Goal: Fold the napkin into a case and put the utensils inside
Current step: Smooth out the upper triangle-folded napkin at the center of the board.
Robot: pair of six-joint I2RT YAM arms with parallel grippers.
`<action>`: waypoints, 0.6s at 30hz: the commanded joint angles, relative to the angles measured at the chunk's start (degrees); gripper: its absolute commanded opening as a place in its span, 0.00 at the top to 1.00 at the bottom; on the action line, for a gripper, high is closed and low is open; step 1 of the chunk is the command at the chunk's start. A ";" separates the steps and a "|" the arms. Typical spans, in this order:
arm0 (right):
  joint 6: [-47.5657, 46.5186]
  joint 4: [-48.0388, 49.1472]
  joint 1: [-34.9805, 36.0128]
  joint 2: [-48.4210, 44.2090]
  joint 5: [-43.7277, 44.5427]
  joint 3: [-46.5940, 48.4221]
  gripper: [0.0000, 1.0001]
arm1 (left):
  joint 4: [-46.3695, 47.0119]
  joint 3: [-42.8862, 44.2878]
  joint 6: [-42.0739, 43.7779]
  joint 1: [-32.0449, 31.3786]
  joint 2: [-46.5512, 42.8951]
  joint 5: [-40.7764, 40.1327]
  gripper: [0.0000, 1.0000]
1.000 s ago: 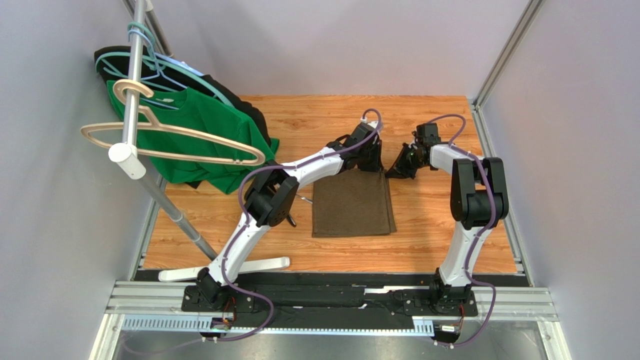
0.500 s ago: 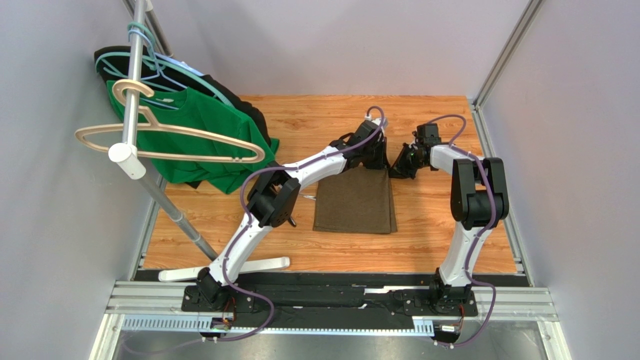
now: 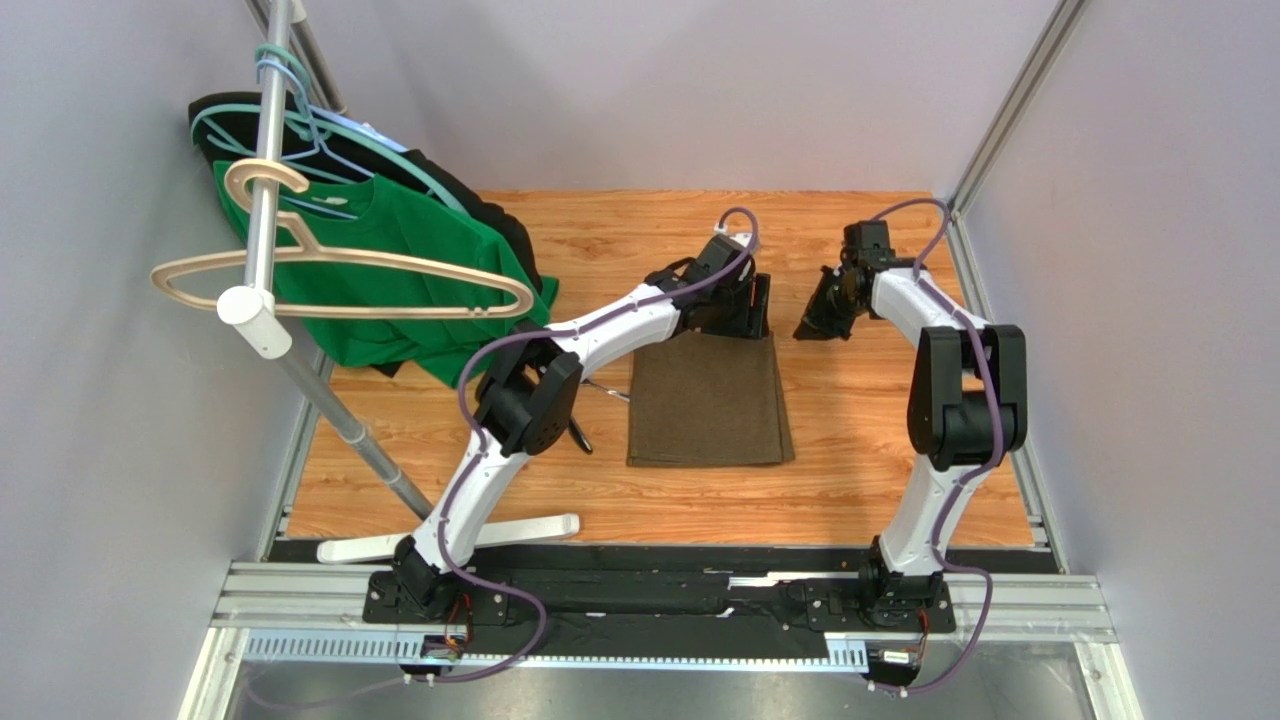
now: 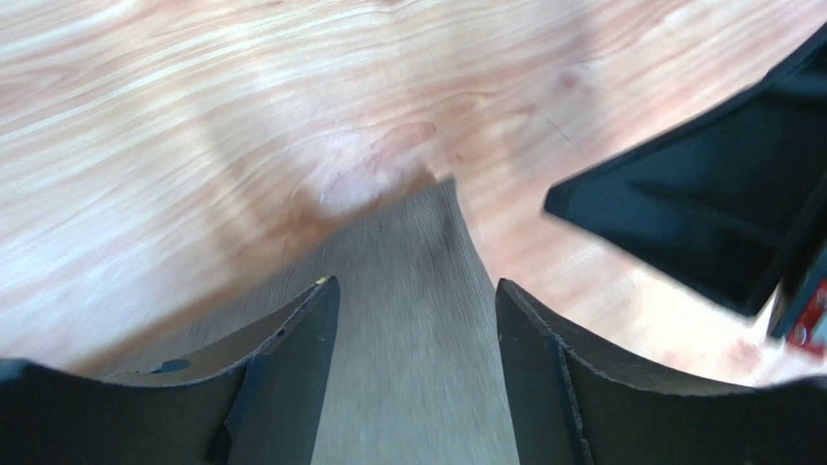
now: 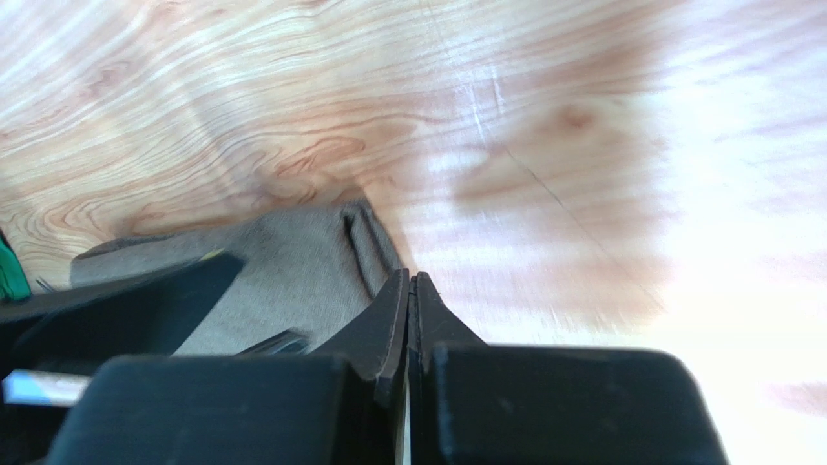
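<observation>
The olive-brown napkin [image 3: 706, 398] lies flat on the wooden table as a folded rectangle. My left gripper [image 3: 747, 311] hovers over its far right corner with the jaws open. In the left wrist view the napkin's corner [image 4: 413, 242] shows between the spread fingers [image 4: 301, 339], and nothing is held. My right gripper [image 3: 824, 312] is shut and empty, just right of that corner above bare wood. The right wrist view shows the napkin's folded edge [image 5: 364, 242] left of the closed fingertips [image 5: 410, 283]. A slim utensil [image 3: 606, 393] peeks out under the left arm's elbow, left of the napkin.
A clothes rack [image 3: 271, 180] with hangers, a green shirt [image 3: 406, 285] and a black garment stands at the left. Its foot [image 3: 496, 533] lies on the table near the left arm's base. Metal frame rails [image 3: 992, 300] border the table at the right.
The left gripper has opened and let go of the napkin's far corner, which now lies flat. The right gripper has drawn back towards the far right, still shut.
</observation>
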 commanded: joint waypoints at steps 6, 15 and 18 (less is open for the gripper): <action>0.23 -2.15 6.75 -16.47 -6.85 -11.18 0.97 | -8.67 -10.40 9.75 0.25 -17.20 -3.74 0.51; 0.07 3.49 10.28 -17.81 -4.88 -26.05 0.98 | -5.07 -26.76 10.73 0.17 -25.20 -3.22 0.66; 0.50 1.64 9.06 -17.53 4.23 -27.80 1.00 | -3.58 -30.28 9.85 -0.01 -27.40 -2.17 0.65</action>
